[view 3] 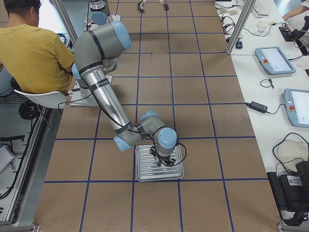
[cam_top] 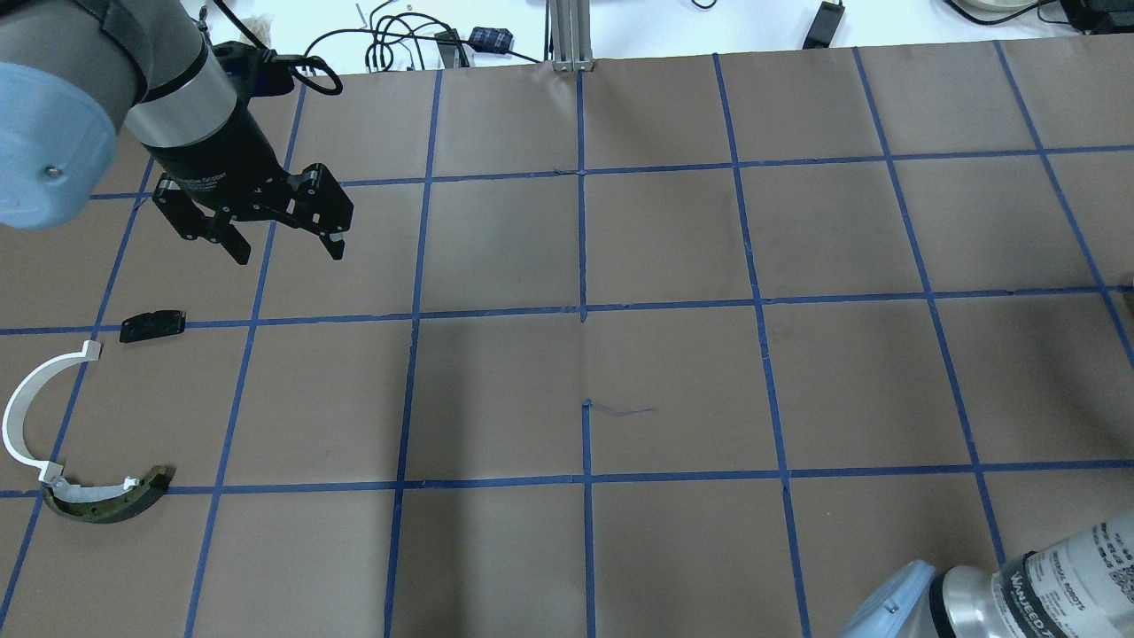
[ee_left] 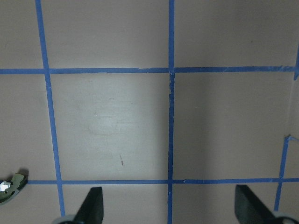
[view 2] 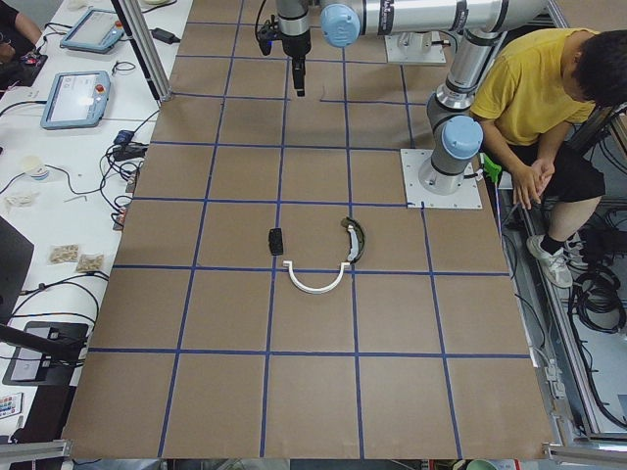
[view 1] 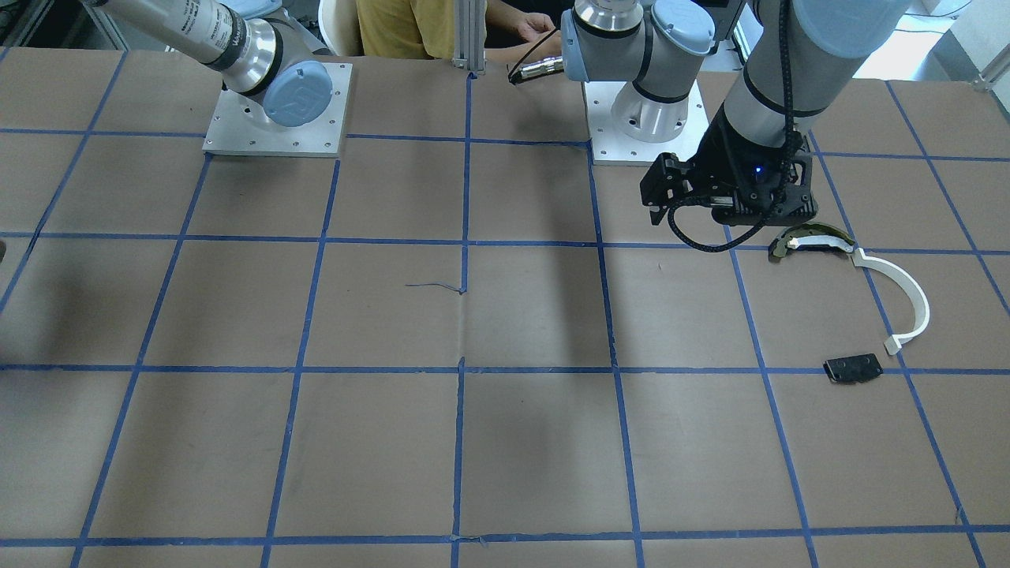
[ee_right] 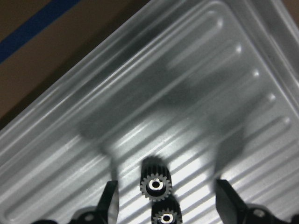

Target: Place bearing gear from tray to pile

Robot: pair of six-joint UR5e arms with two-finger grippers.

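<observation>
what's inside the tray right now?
The tray holds the bearing gear, two small black toothed wheels end to end on its ribbed floor, between the open fingers of the right gripper. In the side view that gripper covers part of the floor.

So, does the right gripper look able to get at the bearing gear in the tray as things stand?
Probably yes. The right gripper hangs open over the tray, with one finger on each side of the bearing gear. Nothing else shows between them in the wrist view.
</observation>
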